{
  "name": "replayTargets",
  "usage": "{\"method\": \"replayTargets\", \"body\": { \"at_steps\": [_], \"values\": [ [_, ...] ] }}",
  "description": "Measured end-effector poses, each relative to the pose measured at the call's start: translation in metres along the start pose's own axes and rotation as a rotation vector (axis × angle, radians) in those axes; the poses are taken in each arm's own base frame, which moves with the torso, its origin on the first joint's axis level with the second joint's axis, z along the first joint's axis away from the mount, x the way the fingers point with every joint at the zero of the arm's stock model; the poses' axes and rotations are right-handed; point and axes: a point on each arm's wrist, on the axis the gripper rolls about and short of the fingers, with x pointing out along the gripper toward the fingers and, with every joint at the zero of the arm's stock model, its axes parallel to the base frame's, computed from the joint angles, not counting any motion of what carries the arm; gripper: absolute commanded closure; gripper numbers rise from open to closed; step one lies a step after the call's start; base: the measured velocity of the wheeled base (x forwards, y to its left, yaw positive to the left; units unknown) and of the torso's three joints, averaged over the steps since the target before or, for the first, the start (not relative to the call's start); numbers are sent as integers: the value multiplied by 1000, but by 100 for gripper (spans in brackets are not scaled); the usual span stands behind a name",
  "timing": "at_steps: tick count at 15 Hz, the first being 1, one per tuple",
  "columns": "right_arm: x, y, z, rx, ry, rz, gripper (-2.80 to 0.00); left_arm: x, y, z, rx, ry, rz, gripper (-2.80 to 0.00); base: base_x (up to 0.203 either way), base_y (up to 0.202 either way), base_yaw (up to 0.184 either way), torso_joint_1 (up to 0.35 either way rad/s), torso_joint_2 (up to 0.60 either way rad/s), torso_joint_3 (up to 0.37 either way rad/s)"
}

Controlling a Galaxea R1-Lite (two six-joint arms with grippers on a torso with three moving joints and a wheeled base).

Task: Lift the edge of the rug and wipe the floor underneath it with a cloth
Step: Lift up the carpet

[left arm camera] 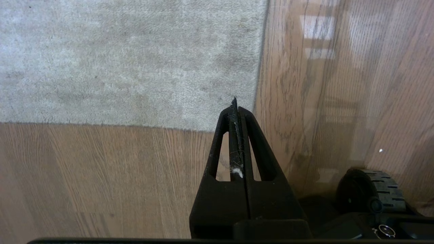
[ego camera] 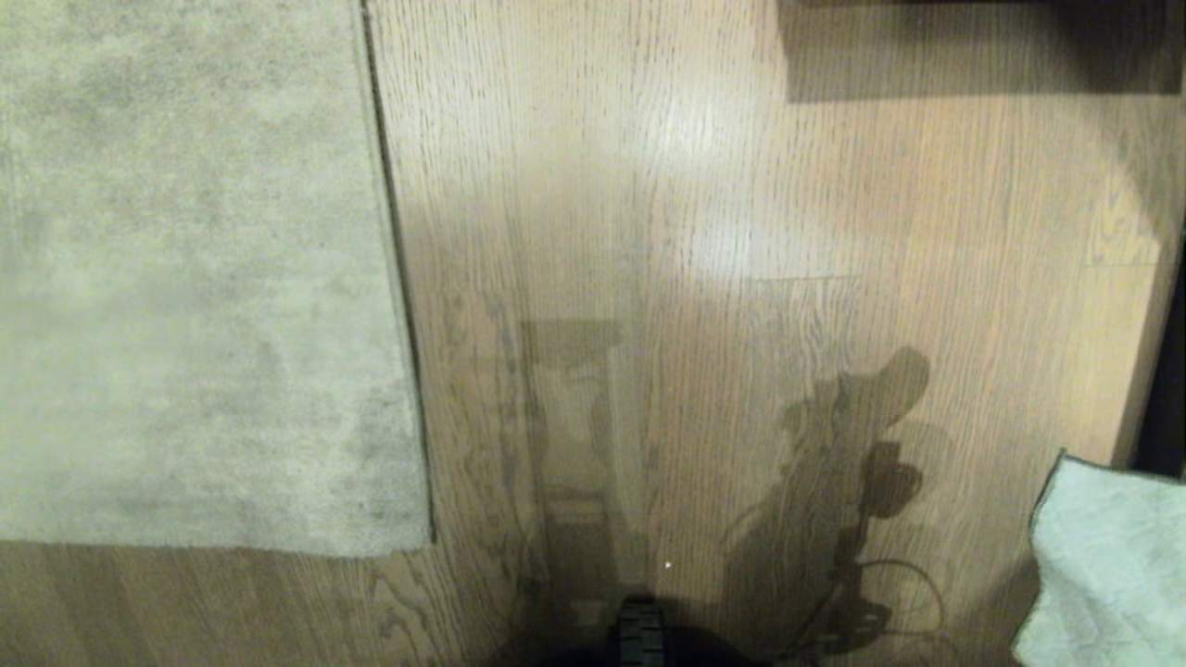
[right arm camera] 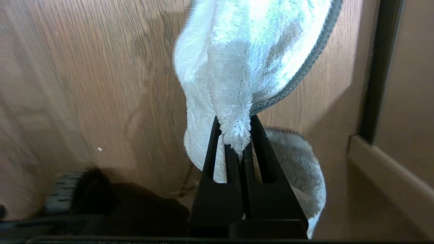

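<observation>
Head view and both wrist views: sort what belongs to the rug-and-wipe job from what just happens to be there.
Job:
- mottled grey-beige short-pile rug, lying flat
- light brown wood-plank floor
- pale blue-green microfibre cloth with dark edging, pinched in the right gripper
- left gripper, shut and empty, above the rug corner

Not part of it:
- black ribbed base wheel
- beige skirting board

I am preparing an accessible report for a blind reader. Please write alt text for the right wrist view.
The right end effector is shut on a fold of the pale blue-green cloth, which has dark stitched edging and hangs above the wood-grain floor. A robot wheel shows dimly at one edge, and a beige baseboard at the other.
</observation>
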Motion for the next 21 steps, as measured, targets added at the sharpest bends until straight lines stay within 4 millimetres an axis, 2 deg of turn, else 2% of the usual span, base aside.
{"method": "replayTargets", "body": {
  "at_steps": [21],
  "values": [
    [0, 0, 0, 4, -1, -1, 0, 0, 0, 0, 0, 0, 0, 0, 0, 0, 0, 0, 0, 0]
  ]
}}
